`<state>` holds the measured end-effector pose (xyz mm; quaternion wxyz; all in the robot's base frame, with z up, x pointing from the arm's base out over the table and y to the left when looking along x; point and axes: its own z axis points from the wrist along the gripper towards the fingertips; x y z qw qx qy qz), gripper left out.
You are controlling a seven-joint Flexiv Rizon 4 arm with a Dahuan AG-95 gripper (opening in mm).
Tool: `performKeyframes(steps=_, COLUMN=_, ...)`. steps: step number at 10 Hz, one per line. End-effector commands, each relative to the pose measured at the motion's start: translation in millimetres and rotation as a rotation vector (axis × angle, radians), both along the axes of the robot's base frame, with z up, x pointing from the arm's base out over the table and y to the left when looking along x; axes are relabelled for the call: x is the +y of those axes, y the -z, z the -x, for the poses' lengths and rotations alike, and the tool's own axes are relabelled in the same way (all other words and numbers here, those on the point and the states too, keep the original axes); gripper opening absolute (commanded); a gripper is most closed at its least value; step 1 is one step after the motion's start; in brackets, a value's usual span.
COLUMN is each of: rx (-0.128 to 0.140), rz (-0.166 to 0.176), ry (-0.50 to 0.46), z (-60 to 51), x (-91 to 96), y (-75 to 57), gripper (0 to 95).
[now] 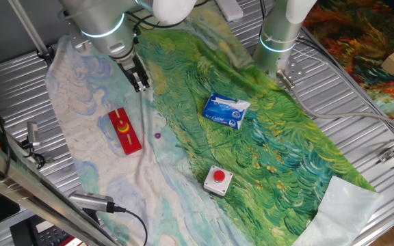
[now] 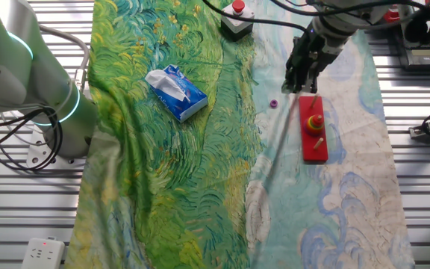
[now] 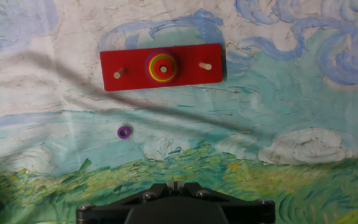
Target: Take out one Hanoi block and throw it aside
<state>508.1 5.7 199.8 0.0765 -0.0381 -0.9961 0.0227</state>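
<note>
While my tool (image 2: 302, 87) hung above the painted cloth on the worktop (image 2: 200, 149), just short of the red rectangular base board (image 3: 161, 66), its fingers were closed together. The tiny red round disc (image 3: 162, 64) sat topmost in the striped stack on the board's middle peg, the outer two pegs bare. Being round, it pointed nowhere; its axis ran up the peg, while the board's long side lay across my hand view. I judged a skewed descent could strike the peg, drag the board, or lift several rings. A small purple ring (image 3: 124, 132) lay apart nearby.
</note>
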Motion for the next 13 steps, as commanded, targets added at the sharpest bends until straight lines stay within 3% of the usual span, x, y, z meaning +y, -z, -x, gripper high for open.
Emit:
performKeyframes(steps=1, rx=0.000, rz=0.004, ry=-0.005, z=1.3, x=0.0, y=0.3, gripper=0.0)
performKeyframes(steps=6, rx=0.012, rz=0.024, ry=0.001, z=1.3, x=0.0, y=0.3, gripper=0.0)
performKeyframes(steps=8, rx=0.016, rz=0.048, ry=0.006, z=1.3, x=0.0, y=0.3, gripper=0.0)
performKeyframes(steps=13, rx=0.018, rz=0.041, ry=0.015, z=1.3, x=0.0, y=0.3, gripper=0.0)
